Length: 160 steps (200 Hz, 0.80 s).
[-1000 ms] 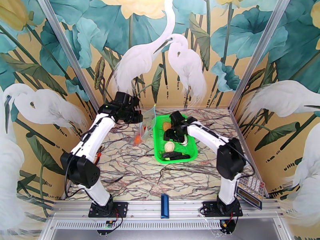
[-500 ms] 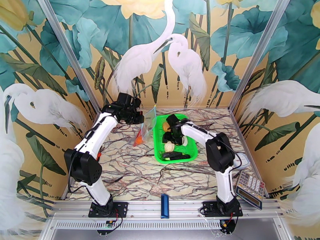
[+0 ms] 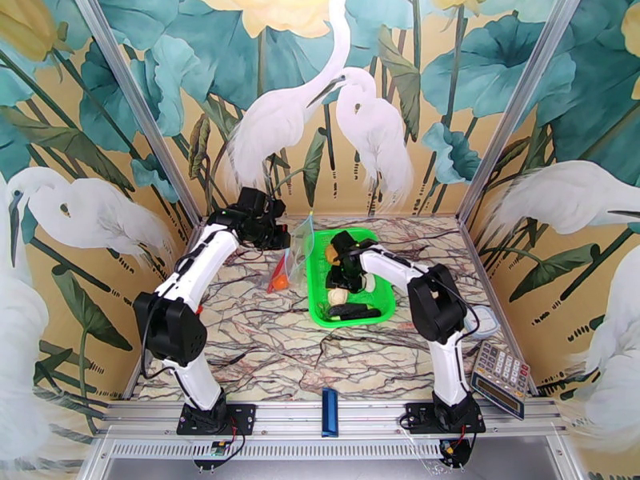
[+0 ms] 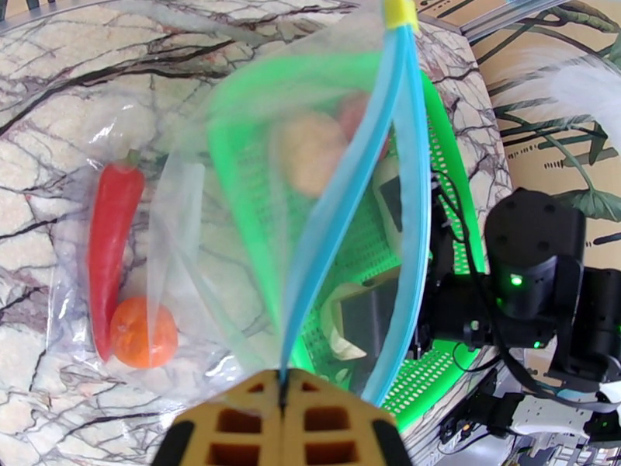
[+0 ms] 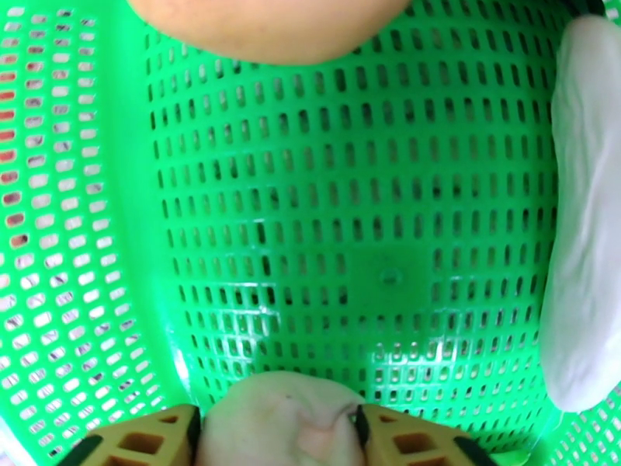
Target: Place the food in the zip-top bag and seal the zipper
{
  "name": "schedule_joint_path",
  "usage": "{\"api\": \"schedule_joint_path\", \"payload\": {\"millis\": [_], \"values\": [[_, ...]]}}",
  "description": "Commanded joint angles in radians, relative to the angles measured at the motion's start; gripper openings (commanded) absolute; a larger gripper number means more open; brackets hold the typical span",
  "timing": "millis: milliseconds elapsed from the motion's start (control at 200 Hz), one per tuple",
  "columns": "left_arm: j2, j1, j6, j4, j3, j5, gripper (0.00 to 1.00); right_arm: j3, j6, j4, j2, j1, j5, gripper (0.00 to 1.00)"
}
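Pale garlic [image 5: 279, 413] pick; step: loading bag [image 4: 194, 227].
Right gripper [image 5: 279, 432] grasps garlic, left gripper [image 4: 283, 386] clenches zipper [image 4: 341, 188]; next: carry to bag mouth, 9 o'clock.

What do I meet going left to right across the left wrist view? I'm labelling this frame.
Red chili, in the zip-top bag → tan potato, in the green basket → right arm.
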Motion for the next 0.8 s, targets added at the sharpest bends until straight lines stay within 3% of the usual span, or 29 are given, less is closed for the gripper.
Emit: {"api": "schedule_joint_path", "payload": {"millis": [0,105,405,795], "values": [[0.019,0.006,0.016,0.022,0.013,0.034,0.00,-0.013,0.000,0.012,-0.075,-0.016,0.020,0.38],[0.030,0.006,0.018,0.025,0.015,0.046,0.00,0.027,-0.015,0.005,-0.123,-0.029,0.048,0.30],[0.062,0.006,0.019,0.020,0.037,0.073,0.00,0.296,-0.052,-0.040,-0.181,-0.030,0.116,0.30],[0.077,0.006,-0.010,0.035,0.069,0.105,0.00,0.646,-0.102,-0.038,-0.069,0.051,0.090,0.31]]}}
